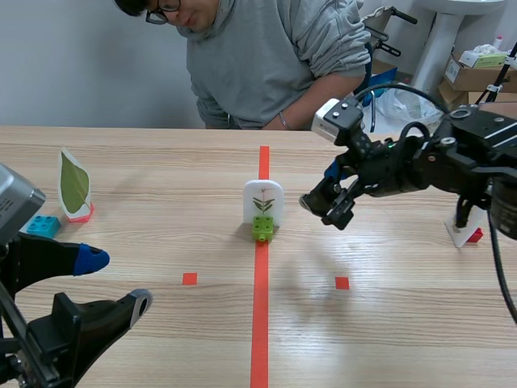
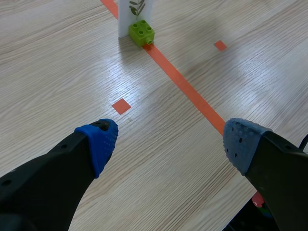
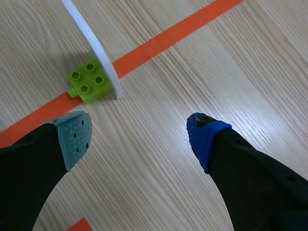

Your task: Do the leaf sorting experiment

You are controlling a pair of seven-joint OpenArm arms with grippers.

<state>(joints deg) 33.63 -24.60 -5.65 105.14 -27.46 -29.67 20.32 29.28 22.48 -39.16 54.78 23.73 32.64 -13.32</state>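
White leaf card [image 1: 263, 204] nr R hand [image 1: 327, 210]

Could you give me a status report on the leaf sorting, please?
Status: left gripper open, empty; right gripper open, near leaf card on green block, on the centre tape. Nothing between them.

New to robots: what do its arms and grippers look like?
The left arm and right arm are black. The left gripper and right gripper each have two fingers with dotted pads, blue or greyish. The right arm bears a silver box and black cable.
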